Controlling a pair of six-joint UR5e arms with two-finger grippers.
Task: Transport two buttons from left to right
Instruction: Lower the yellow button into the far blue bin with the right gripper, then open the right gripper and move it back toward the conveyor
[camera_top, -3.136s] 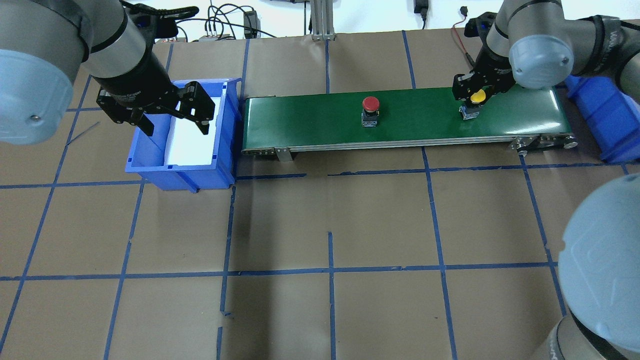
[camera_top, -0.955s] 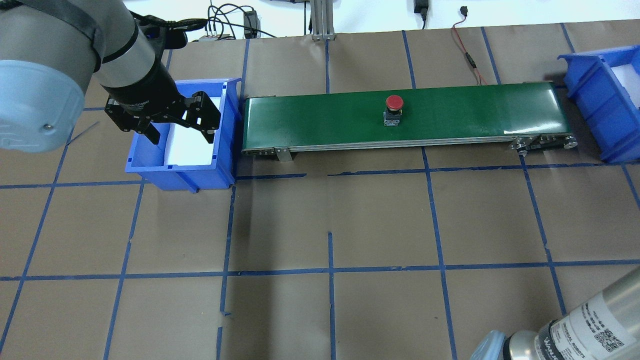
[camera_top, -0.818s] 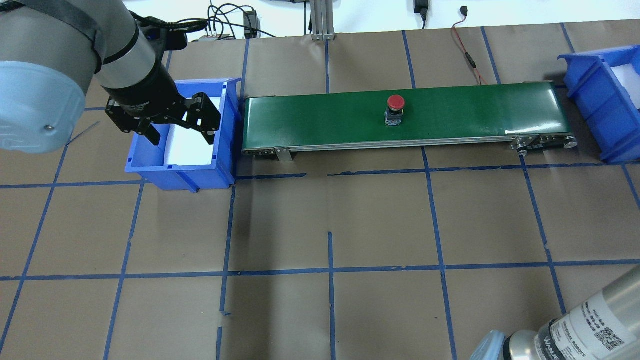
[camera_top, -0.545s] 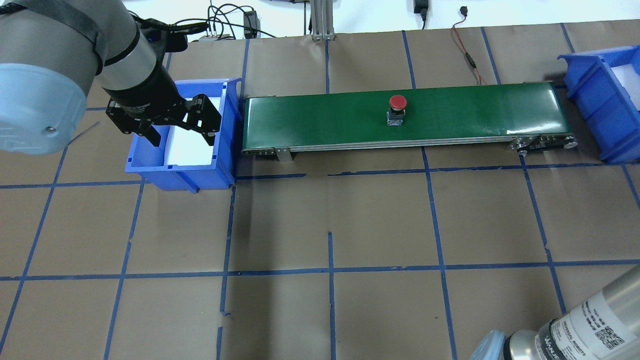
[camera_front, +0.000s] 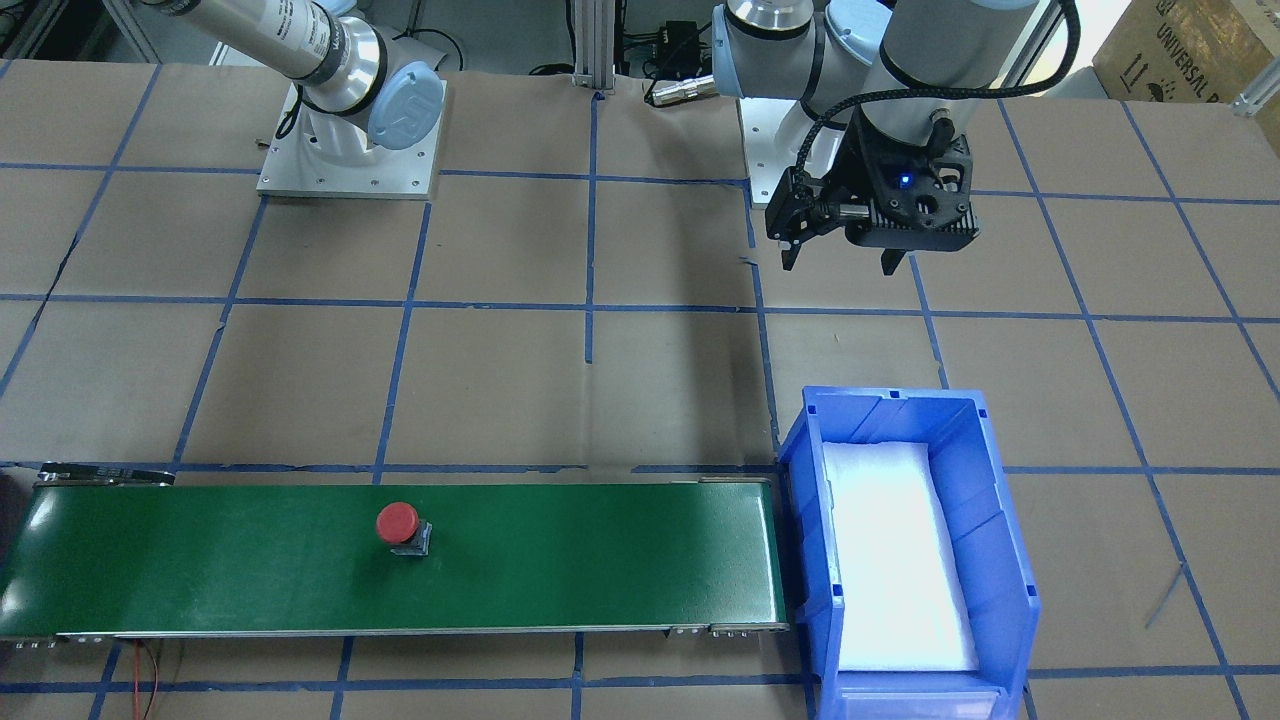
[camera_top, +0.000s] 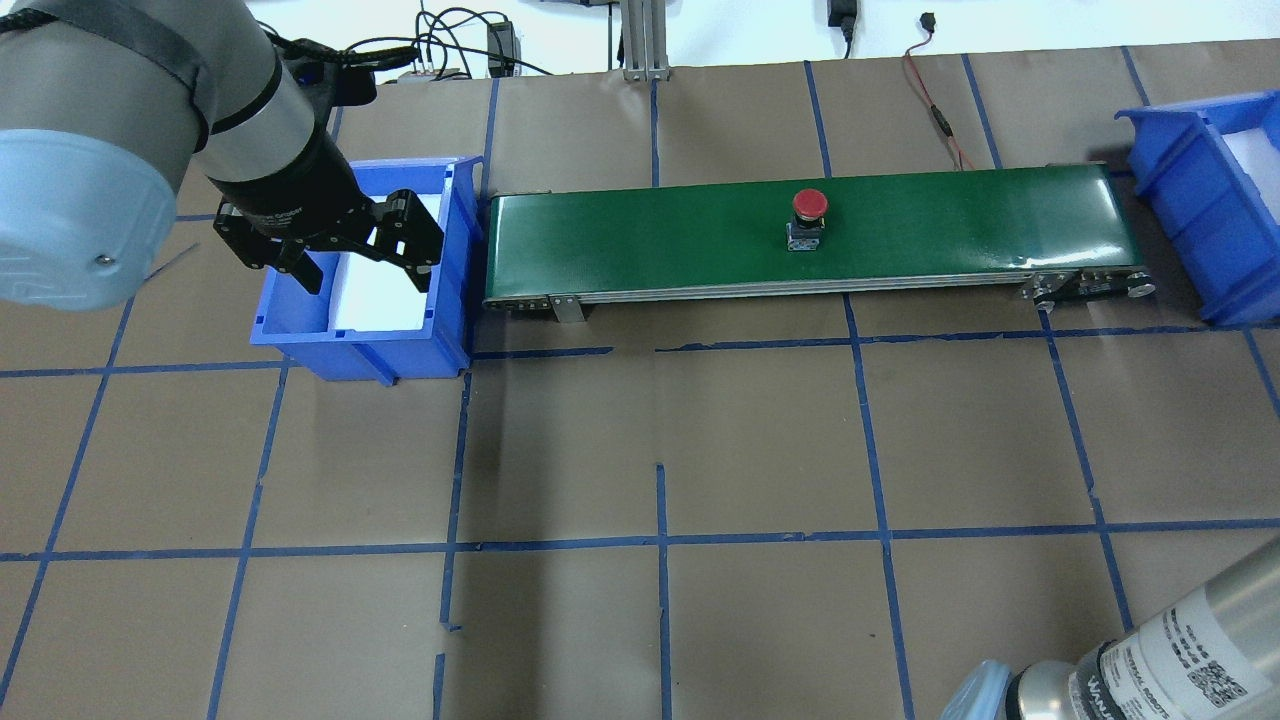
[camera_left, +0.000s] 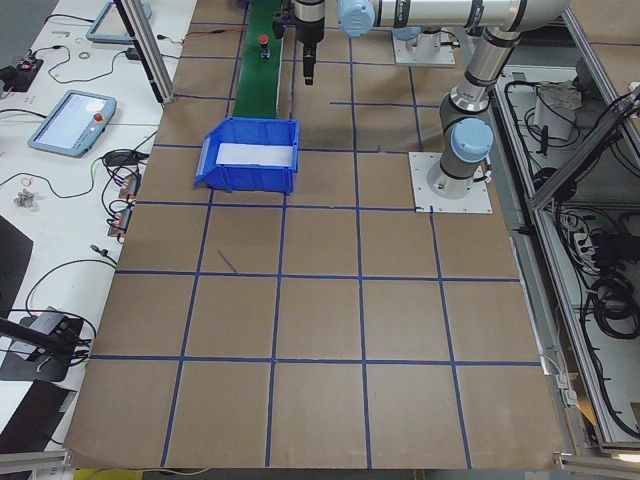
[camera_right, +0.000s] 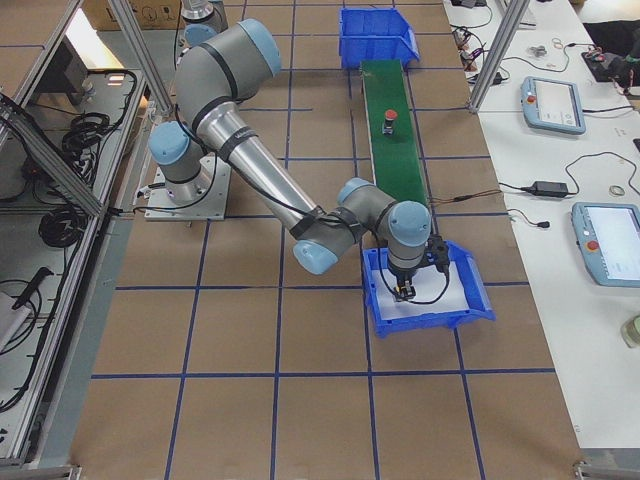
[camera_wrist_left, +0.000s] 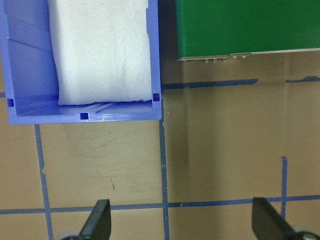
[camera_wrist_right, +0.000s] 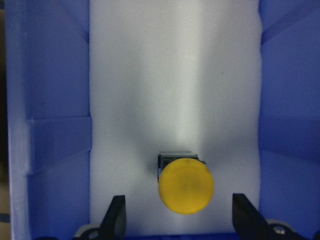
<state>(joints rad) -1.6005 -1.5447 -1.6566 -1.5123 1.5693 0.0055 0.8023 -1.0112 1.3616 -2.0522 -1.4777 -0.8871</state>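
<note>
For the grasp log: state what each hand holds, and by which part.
Nothing held. Left hand open, empty; right hand open, its fingers clear of the yellow button.

The table (camera_top: 660, 430) is brown paper, crossed by a grid of blue tape (camera_top: 660, 541). The belt (camera_top: 640, 235) is dark green with a silver metal edge. The red button (camera_top: 810, 203) has a red cap on a dark grey base. The yellow button (camera_wrist_right: 185, 186) has a plain yellow cap. The left bin (camera_top: 360, 352) and the right bin (camera_top: 1190, 220) are bright blue, each lined with white foam (camera_top: 375, 300). The left arm (camera_top: 245, 95) and right arm (camera_right: 250, 160) are silver-grey with pale blue caps. The left gripper (camera_top: 367, 283) and right gripper (camera_wrist_right: 180, 215) are black.
</note>
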